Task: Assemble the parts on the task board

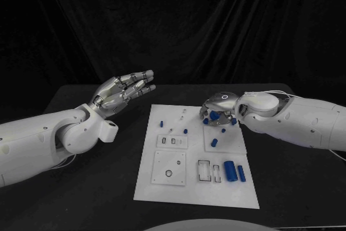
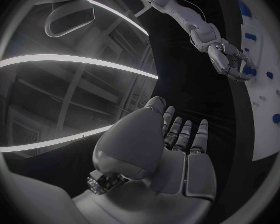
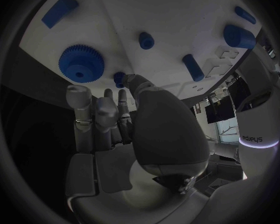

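Task board (image 1: 167, 188), white, lies flat mid-table on the black table (image 1: 86, 191), its long side running away from the robot. Nearest end: a large blue cylinder (image 1: 230, 170) and a slimmer blue bar (image 1: 241, 173) lie side by side at the right, just beside an outlined rectangular slot (image 1: 205, 170); to the left, a raised square plate with a ring mark (image 1: 169, 172). Mid-board: a small plate with two slots (image 1: 172, 141), and on the right a blue peg (image 1: 215, 141). Farther on, small blue pegs (image 1: 161, 124) stand scattered across the far left of the board. Right hand (image 1: 218, 113) hangs over the far right corner, fingers curled downward around blue pieces; whether it grips one I cannot tell. Right wrist view: a blue gear (image 3: 81, 62) lies on the board just beyond the fingertips (image 3: 78, 93). Left hand (image 1: 122, 91) is raised off the table left of the board, well apart from it, fingers spread, holding nothing.
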Controlling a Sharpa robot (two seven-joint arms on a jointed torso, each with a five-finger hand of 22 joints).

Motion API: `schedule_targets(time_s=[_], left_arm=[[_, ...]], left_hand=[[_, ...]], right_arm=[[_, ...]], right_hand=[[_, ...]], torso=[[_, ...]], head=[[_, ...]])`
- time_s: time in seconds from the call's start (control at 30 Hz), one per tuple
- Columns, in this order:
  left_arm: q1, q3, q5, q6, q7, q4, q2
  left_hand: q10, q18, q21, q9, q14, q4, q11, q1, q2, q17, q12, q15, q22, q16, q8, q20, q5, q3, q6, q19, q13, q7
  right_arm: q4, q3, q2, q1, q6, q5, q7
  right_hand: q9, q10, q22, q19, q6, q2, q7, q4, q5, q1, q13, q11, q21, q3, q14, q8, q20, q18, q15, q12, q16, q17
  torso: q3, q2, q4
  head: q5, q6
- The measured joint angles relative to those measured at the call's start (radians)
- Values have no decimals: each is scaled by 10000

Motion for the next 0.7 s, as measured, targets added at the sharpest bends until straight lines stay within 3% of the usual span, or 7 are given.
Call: schedule_targets(time_s=[0.27, 0.7], left_arm=[[-1, 0, -1, 31, 1, -10, 15], [-3, 0, -3, 38, 1, -15, 16]], left_hand=[[0, 0, 0, -1, 0, 16, 0, 18, -19, 0, -12, 0, 0, 0, 0, 0, 0, 15, 0, 0, -1, 0], [0, 0, 0, -1, -109, 27, -1, 39, -39, -23, -41, -109, -26, -50, 0, 0, 0, 218, 0, 0, -1, 0]], right_arm=[[-77, 2, 57, -27, 31, -1, 13], [-218, 5, 156, -47, 93, -2, 107]], right_hand=[[48, 56, 23, 0, 117, 0, 25, -36, 0, 0, -2, 51, 0, 160, -63, 68, 0, 0, -7, 0, -74, -90], [361, 735, 415, -73, 715, 67, 251, -379, 44, -68, -121, -91, 92, 641, -126, 399, -2, 0, -51, 85, -78, -58]], torso=[[0, -12, 6], [-5, -29, 5]], head=[[-9, -35], [-2, -85]])
